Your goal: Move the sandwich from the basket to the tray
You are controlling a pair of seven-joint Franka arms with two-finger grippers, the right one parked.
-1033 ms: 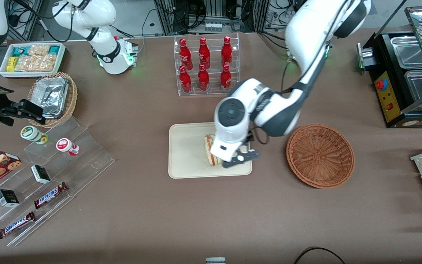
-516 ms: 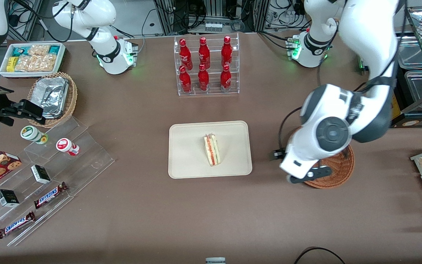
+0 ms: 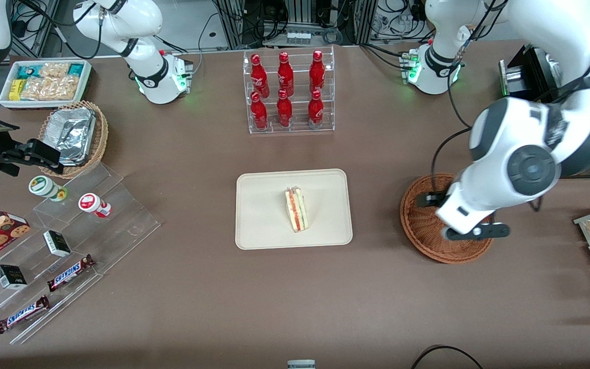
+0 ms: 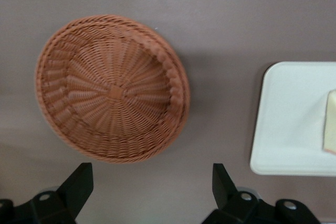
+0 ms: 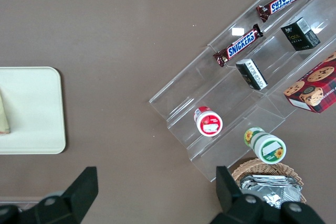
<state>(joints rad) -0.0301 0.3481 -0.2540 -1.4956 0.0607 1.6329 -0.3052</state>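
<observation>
The sandwich (image 3: 297, 210) lies on its side on the cream tray (image 3: 261, 210), near the tray's middle, with its red-orange filling stripe showing. The reddish-brown basket (image 3: 420, 225) stands empty beside the tray, toward the working arm's end. My left gripper (image 3: 461, 220) hangs high above the basket. In the left wrist view the gripper (image 4: 151, 184) is open wide and empty, its black fingers (image 4: 79, 186) apart over bare table, with the basket (image 4: 113, 90), the tray's edge (image 4: 294, 124) and a bit of the sandwich (image 4: 331, 129) below. The right wrist view shows the tray (image 5: 31, 108).
A clear rack of red bottles (image 3: 289, 92) stands farther from the camera than the tray. A stepped acrylic shelf with snacks (image 3: 69, 230), a tan basket of foil containers (image 3: 75, 136) and a white snack box (image 3: 44, 82) lie toward the parked arm's end. A black appliance (image 3: 546, 133) stands near the basket.
My gripper has left the sandwich on the tray, swung toward the working arm's end and risen above the basket. The sandwich has not moved since it was let go.
</observation>
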